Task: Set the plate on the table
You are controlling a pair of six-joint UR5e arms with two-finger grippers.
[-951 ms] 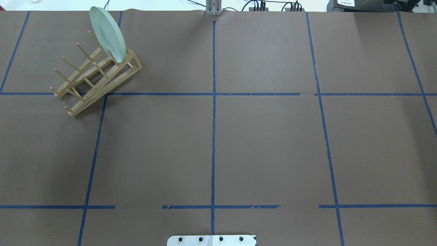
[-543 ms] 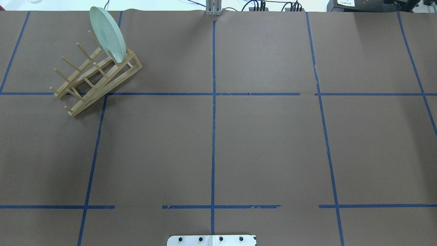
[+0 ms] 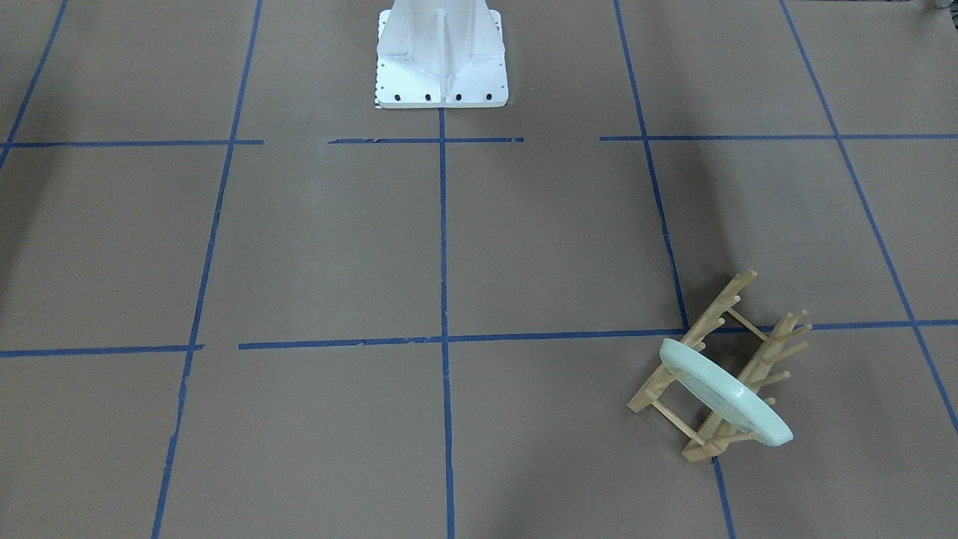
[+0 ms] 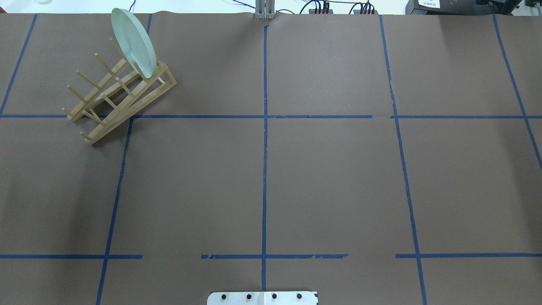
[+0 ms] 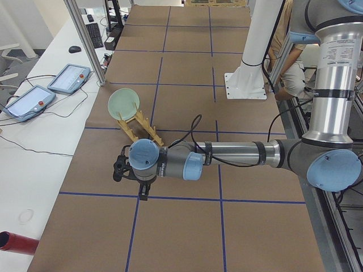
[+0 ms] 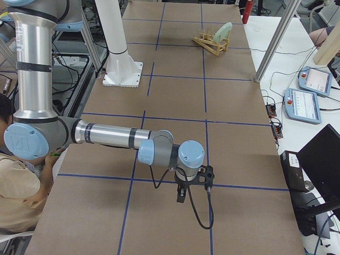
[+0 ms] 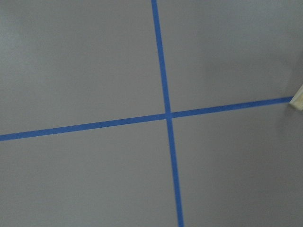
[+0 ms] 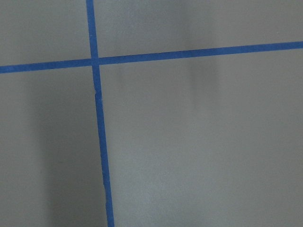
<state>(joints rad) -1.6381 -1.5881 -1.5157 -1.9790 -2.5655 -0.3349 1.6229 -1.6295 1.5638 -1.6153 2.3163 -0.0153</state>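
The pale mint-green plate stands on edge in the end slot of the wooden peg rack, at the far left of the brown table. It also shows in the front view, the left side view and the right side view. My left gripper hangs over the table, short of the rack and apart from it. My right gripper hangs over the table's far right end. Both show only in side views, so I cannot tell if they are open or shut.
The white robot base stands at the table's near edge. Blue tape lines divide the table. A corner of the rack shows at the left wrist view's right edge. Tablets and a red cylinder lie on the side bench.
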